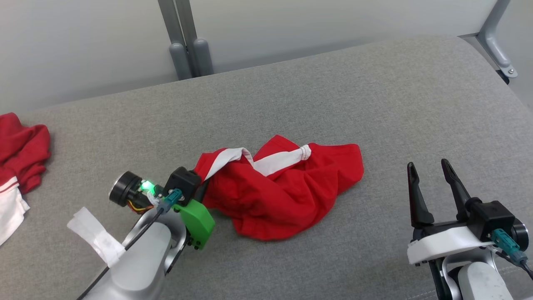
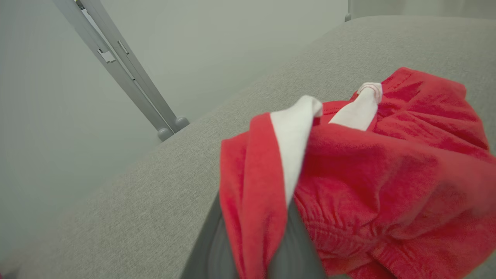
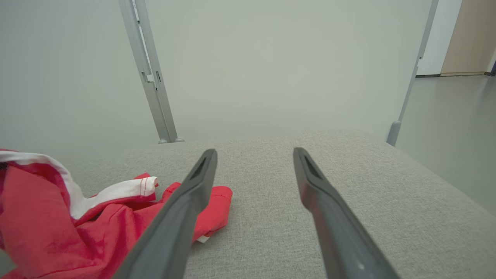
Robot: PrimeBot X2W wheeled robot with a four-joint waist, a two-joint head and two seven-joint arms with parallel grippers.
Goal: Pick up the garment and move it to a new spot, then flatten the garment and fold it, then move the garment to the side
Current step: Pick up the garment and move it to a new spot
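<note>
While the red garment (image 1: 283, 196) lies crumpled mid-cushion (image 1: 374, 91), neither flattened nor folded, the task looks barely begun. Well to its left sits another red-and-white cloth (image 1: 21, 150). The left gripper (image 1: 202, 179) is clamped on the garment's left edge, seemingly beside the white band. To its right, the right gripper (image 1: 427, 163) stands wide and empty. No writing is legible.

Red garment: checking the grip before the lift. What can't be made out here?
- Left fingers, left wrist view: tips buried under folds of the red garment.
- The red garment, head view: crumpled, so its shape is unreadable.
- Second red-and-white cloth, head view: cut off by the left edge.
</note>
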